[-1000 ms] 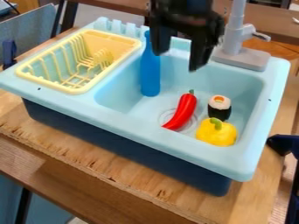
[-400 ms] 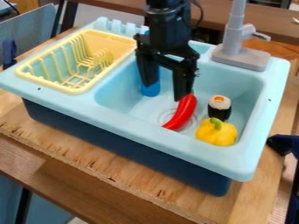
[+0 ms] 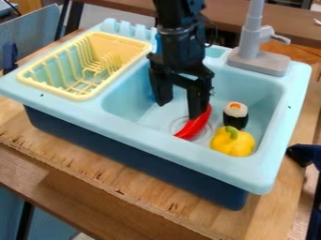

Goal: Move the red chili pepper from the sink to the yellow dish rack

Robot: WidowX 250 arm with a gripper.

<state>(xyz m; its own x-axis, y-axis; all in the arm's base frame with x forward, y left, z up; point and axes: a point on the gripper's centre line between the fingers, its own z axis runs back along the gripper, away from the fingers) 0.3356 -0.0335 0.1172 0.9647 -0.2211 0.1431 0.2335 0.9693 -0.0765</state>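
In the camera view, a black gripper (image 3: 180, 110) was seen pointed down over the basin of a light blue toy sink (image 3: 144, 136), its two fingers parted by a wide gap. Nothing was held between them; the pale floor of the basin was seen through the opening.

A red chili pepper (image 3: 194, 126) was pictured in the basin, laid at a slant over the ringed drain (image 3: 173, 125). Its far end was partly covered by the right-hand finger, though whether it was touched could not be told. A blue bottle (image 3: 158, 43) was mostly hidden behind the arm and the left-hand finger.

To the right of the chili, a sushi roll (image 3: 235, 115) was stood upright, with a yellow bell pepper (image 3: 233, 141) placed just on its near side. A yellow dish rack (image 3: 81, 96) was set into the sink's left side, and a gray faucet (image 3: 258, 63) was mounted at the far right. The sink was supported by a wooden table (image 3: 125, 183).
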